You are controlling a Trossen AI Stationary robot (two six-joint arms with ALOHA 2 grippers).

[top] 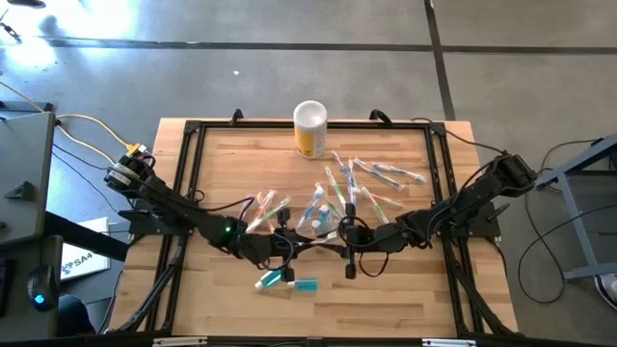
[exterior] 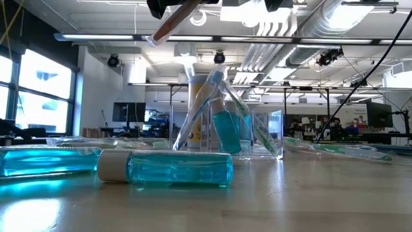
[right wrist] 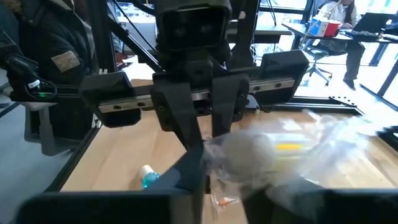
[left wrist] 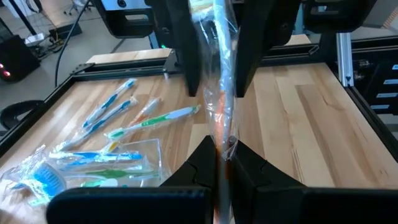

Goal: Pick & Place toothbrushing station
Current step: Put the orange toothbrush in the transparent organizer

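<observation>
While both arms meet over the middle of the wooden table [top: 405, 299], I see the left gripper [top: 282, 243] and the right gripper [top: 347, 241] facing each other, tip to tip, just on the near side of the scattered toothbrushes [top: 362, 188]. My left wrist view shows the left gripper [left wrist: 221, 158] with its fingers pressed together on a wrapped toothbrush [left wrist: 219, 93]: an orange-handled brush in a clear crinkly sleeve that runs straight out toward the other arm's dark fingers [left wrist: 186, 50], which stand on either side of its far end. From the right wrist view the right gripper [right wrist: 205, 177] has its own fingers close around that same crinkly plastic, though I cannot tell if they have fully clamped it; the left gripper [right wrist: 193, 118] faces it, closed on the wrap.

Relative to the white canister [top: 309, 129] at the far edge of the table, the loose pile of pastel toothbrushes lies nearer to me, spread between the canister and the two grippers. Two teal mouthwash bottles [top: 289, 281] lie on the wood beyond the grippers from the canister, toward the near edge. In the low view one teal bottle [exterior: 170, 169] with a white cap lies on its side up front, with a clear plastic holder with brushes standing behind it.
</observation>
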